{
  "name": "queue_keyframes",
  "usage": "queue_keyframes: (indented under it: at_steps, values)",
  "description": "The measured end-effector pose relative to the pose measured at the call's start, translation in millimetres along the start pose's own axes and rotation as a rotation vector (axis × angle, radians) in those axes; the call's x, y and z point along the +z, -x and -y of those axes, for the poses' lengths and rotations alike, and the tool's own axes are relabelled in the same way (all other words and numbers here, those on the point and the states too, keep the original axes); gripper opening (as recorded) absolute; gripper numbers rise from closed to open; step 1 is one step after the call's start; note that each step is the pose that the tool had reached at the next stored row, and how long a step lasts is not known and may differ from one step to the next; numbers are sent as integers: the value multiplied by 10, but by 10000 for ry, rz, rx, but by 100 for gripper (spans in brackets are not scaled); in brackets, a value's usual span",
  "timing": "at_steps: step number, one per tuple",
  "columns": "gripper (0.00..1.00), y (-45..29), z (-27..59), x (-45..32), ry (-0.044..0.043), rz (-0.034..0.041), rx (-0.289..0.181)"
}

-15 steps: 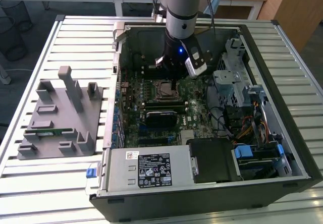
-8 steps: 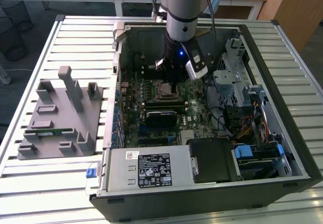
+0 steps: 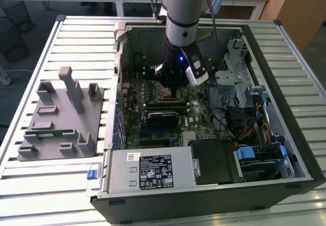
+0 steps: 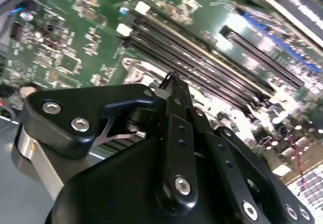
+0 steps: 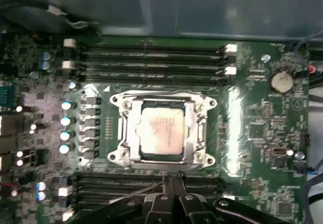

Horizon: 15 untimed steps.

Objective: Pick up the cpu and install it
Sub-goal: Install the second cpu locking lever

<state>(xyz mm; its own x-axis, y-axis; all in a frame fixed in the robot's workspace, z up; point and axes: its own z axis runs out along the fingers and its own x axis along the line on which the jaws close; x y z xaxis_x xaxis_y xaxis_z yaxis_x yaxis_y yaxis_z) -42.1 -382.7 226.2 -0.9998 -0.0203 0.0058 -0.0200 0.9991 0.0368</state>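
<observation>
My gripper [image 5: 171, 182] hangs low inside the computer case [image 3: 285, 134], just above the green board [image 5: 252, 113]. Its fingers are pressed together with nothing between them. The cpu [image 5: 162, 131] already sits in its socket [image 5: 121, 133], flat and square. I think the placing step is done, and the chip now needs locking in. The white label [image 3: 156, 171] has writing too small to read.

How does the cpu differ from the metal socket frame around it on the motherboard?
The cpu has a plain, pale silvery-grey square top; the socket frame is a shinier open metal border with screws at its corners. The cpu sits in the middle, smaller, while the frame surrounds it and reaches further out over the green motherboard. Both are metallic, roughly square and lie flat.
</observation>
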Motion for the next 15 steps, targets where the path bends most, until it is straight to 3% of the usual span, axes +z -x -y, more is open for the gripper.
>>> queue_keyframes:
  at_steps: [7, 13, 15]
  values:
    - [11, -227, 13, 14, 23, 1, -2]
    - [11, -272, 15, 88, 135, 2, -7]
    - [11, -276, 15, 91, 260, 4, -9]
